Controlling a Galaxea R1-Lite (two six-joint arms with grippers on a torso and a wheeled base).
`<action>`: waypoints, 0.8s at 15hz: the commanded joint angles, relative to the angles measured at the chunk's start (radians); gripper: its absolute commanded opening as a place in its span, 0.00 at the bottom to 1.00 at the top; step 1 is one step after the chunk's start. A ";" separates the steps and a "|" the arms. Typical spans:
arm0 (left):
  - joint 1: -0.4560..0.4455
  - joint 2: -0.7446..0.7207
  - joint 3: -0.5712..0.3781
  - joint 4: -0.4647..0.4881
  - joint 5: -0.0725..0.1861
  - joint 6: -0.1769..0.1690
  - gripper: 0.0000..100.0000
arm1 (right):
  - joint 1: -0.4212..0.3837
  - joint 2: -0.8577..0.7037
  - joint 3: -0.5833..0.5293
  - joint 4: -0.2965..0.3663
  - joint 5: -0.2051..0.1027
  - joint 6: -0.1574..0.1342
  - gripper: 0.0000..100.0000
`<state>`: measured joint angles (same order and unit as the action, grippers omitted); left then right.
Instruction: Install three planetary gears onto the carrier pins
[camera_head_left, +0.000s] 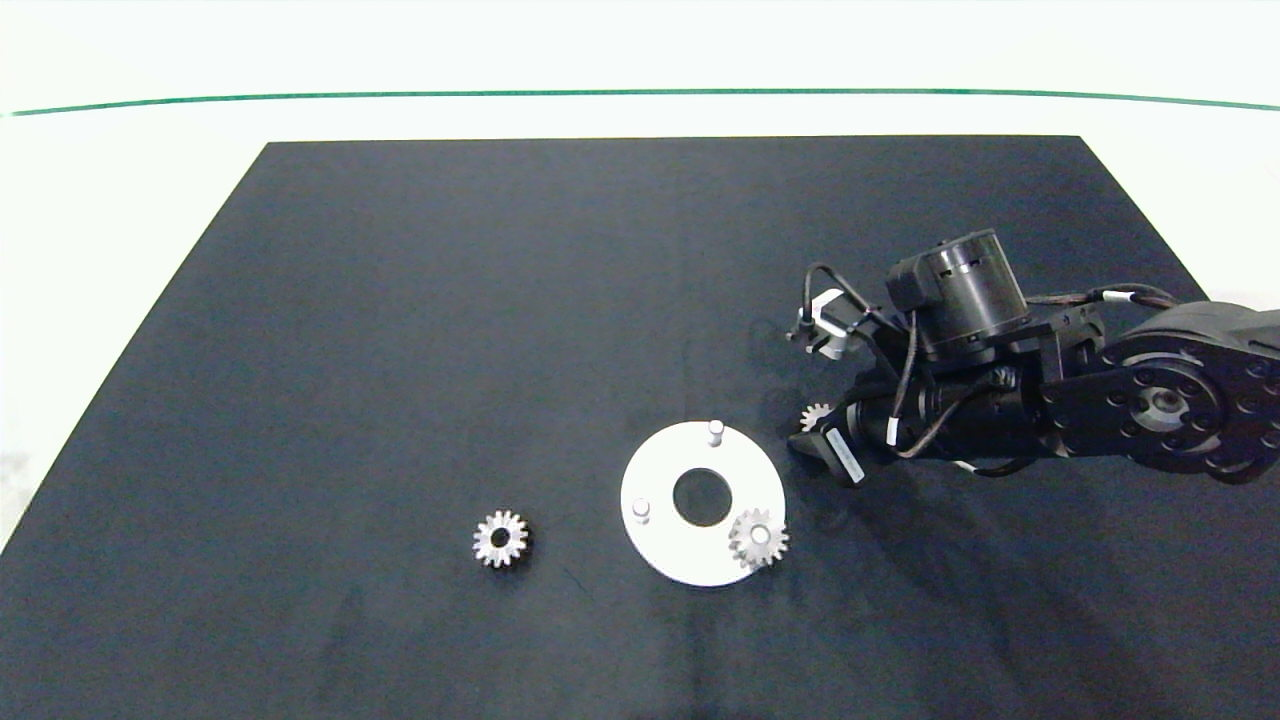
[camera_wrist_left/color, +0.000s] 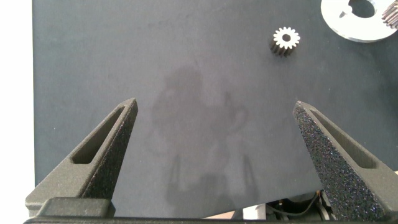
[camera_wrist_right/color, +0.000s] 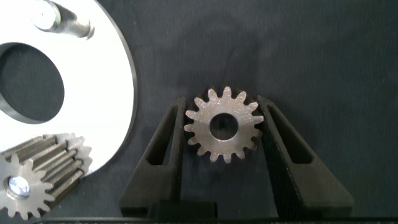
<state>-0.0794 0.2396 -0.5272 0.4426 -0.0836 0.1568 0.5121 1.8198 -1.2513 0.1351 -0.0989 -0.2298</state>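
So my right gripper (camera_wrist_right/color: 222, 127) has its fingers closed in on a gear (camera_wrist_right/color: 222, 131), teeth touching both pads, gear lying flat with its bore pointing straight up off the mat. I'd call that grasped, or as good as.

The white disc (camera_head_left: 655, 545) sits just beside my right jaws, on the side my fingertips point toward. One gear (camera_head_left: 758, 538) is already seated on a pin there. Two pins are bare: the near one (camera_head_left: 715, 431), close to my fingertips, and the far one (camera_head_left: 641, 510) across the centre hole. My guess is the near pin is the obvious target, and the whole move comes down to keeping the bore's axis vertical over it.

Third gear (camera_head_left: 500, 538) is loose on the mat, well beyond the disc from my right jaws. It lies ahead of my left gripper (camera_wrist_left/color: 214, 124), which hangs wide open and empty, so that arm's nearer.
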 joint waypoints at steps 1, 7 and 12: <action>0.000 0.001 0.000 0.004 -0.001 0.001 1.00 | 0.000 0.004 0.001 -0.009 -0.001 -0.002 0.34; 0.000 0.000 0.000 0.004 -0.001 0.001 1.00 | 0.002 -0.002 0.004 -0.008 -0.004 -0.006 0.22; 0.001 0.000 0.001 0.004 -0.001 0.001 1.00 | 0.037 -0.074 -0.010 0.012 -0.012 -0.016 0.22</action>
<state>-0.0783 0.2396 -0.5277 0.4438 -0.0836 0.1572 0.5402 1.7751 -1.2570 0.1466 -0.1091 -0.2428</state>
